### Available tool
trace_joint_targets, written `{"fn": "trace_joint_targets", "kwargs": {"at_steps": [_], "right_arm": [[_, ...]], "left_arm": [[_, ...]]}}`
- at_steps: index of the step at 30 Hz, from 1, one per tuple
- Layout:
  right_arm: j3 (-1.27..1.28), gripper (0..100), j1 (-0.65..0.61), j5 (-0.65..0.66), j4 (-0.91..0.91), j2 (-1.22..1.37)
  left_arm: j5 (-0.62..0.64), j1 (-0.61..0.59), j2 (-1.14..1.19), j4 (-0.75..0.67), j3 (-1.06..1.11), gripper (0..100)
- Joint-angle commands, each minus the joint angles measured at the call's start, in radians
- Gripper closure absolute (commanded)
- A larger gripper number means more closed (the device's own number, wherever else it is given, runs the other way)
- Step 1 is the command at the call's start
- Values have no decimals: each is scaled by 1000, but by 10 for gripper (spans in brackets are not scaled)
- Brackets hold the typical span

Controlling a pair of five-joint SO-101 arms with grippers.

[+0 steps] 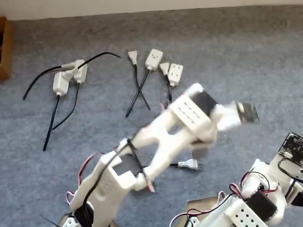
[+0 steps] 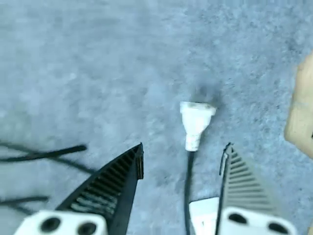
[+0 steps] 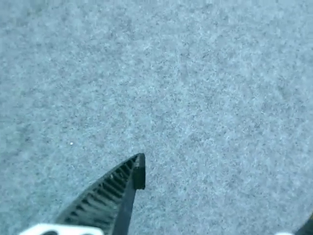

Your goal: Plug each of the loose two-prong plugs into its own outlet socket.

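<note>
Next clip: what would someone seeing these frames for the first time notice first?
The left arm stands out, stretched across the middle of the grey carpet. In its wrist view, a white plug lies on the carpet just ahead of the open tool, with its cord running back between the fingers. On the far side, white sockets and black cords lie scattered.
</note>
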Motion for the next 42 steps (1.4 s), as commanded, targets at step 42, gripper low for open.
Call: {"fn": "trace_joint_targets", "kwargs": {"at_steps": [42], "right_arm": [[-530, 515, -1168, 925, 282, 944]], "left_arm": [[-161, -1451, -567, -697, 963, 796]]}}
